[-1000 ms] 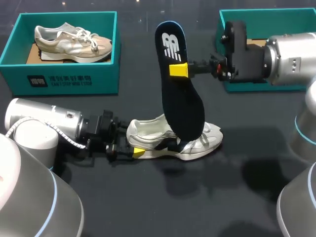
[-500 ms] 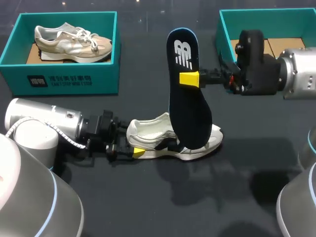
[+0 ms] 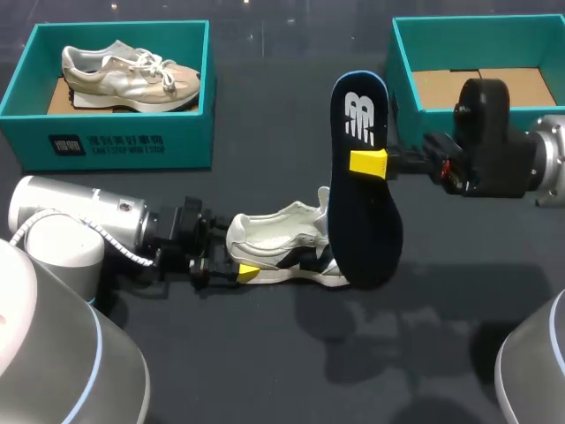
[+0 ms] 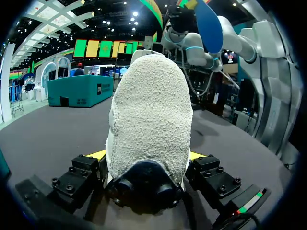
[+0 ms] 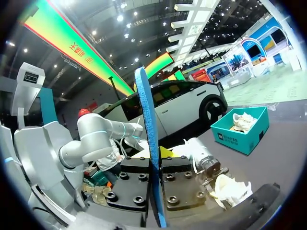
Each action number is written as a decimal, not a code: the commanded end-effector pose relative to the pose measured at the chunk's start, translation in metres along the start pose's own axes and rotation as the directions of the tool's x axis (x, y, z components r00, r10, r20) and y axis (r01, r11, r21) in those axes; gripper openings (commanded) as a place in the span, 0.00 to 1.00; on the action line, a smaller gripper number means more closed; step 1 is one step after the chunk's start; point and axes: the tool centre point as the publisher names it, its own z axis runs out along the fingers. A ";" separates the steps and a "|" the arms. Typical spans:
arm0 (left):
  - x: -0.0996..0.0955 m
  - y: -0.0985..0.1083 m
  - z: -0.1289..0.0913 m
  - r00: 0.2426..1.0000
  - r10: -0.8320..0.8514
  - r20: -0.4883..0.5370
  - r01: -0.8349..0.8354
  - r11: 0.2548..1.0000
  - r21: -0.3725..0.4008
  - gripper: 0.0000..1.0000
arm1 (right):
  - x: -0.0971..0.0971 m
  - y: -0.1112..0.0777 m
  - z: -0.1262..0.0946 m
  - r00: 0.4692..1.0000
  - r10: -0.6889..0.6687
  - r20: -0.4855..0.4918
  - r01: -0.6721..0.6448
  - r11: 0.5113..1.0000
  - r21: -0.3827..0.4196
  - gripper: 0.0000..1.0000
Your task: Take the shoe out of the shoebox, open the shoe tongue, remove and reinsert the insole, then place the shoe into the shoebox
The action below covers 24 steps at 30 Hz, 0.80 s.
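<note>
left gripper (image 4: pixel 148 160) clamped on heel of shoe (image 3: pixel 274 240), a finger each side. Shoe upright on table (image 3: pixel 221 353), front-middle, toe pointing right. right gripper (image 3: pixel 371 163) pinching insole (image 3: pixel 366 221) mid-length. Insole held on end, logo end up, lower end in front of shoe toe; contact there unclear. right box (image 3: pixel 477 40) open, cardboard floor showing. left box (image 3: pixel 115 146) holds second shoe (image 3: pixel 128 75).

The upright insole (image 3: pixel 366 216) hides the toe of the white shoe (image 3: pixel 274 240); in the left wrist view its heel covers most of the left jaws' yellow tips.
</note>
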 end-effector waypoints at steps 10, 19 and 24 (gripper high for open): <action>0.000 0.002 0.001 1.000 -0.001 0.000 0.001 1.000 0.000 0.00 | 0.003 -0.002 0.000 1.000 0.001 0.006 -0.001 1.000 -0.002 0.00; 0.000 0.002 0.001 1.000 -0.001 0.000 0.001 1.000 0.000 0.00 | 0.003 -0.002 0.000 1.000 0.001 0.006 -0.001 1.000 -0.002 0.00; 0.001 0.005 0.004 1.000 0.002 0.028 -0.002 1.000 -0.023 1.00 | 0.003 -0.002 0.000 1.000 0.001 0.006 -0.001 1.000 -0.002 0.00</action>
